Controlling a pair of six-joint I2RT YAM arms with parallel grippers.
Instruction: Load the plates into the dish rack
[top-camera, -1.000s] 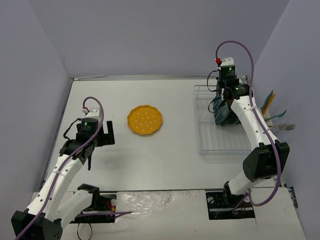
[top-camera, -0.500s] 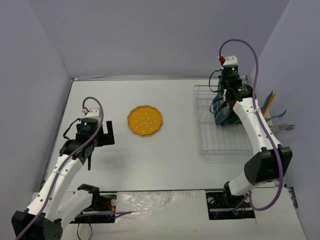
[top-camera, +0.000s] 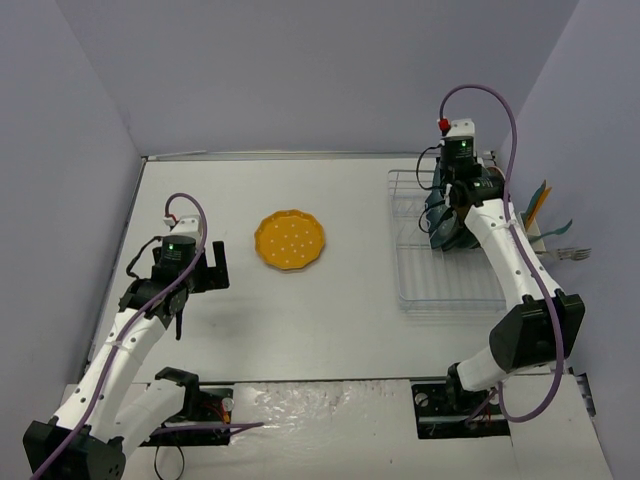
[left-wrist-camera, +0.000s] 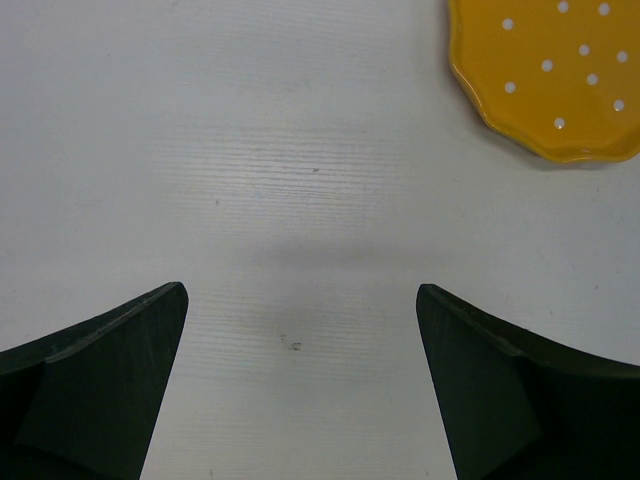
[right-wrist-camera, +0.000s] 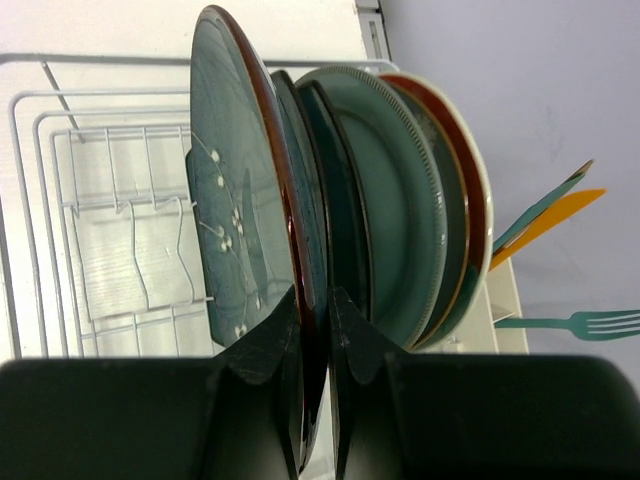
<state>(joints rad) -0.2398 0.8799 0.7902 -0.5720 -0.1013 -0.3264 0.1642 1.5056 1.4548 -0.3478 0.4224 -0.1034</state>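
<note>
The table (top-camera: 330, 320) fills most of my overhead view; its near edge shows between the arm bases. The rack (top-camera: 450, 290) sits at the right side, its far right end partly covered by the right arm (top-camera: 515, 260), which reaches over it. The left arm (top-camera: 130, 340) is over the left side of the table, well apart from the rack.

The plates (top-camera: 440, 225) stand on edge in the far part of the rack, packed close. From above I see only a dark teal cluster under the wrist. In the right wrist view they overlap so much that I cannot count them surely: a blue plate (right-wrist-camera: 240, 210) in front, darker teal ones behind, a red-rimmed one last. Their lower edges are cut off by the fingers.

The orange plate (top-camera: 290, 240) lies flat on the table between the arms, touching nothing. In the left wrist view only its edge shows, at the top right corner.

The left gripper (left-wrist-camera: 300, 290) hangs over bare table, fingers spread wide, nothing between them. The right gripper (right-wrist-camera: 312, 300) is pinched on the rim of the blue plate, fingers nearly together.

A fork (right-wrist-camera: 580, 322) pokes out beyond the rack's side holder, its handle hidden.
</note>
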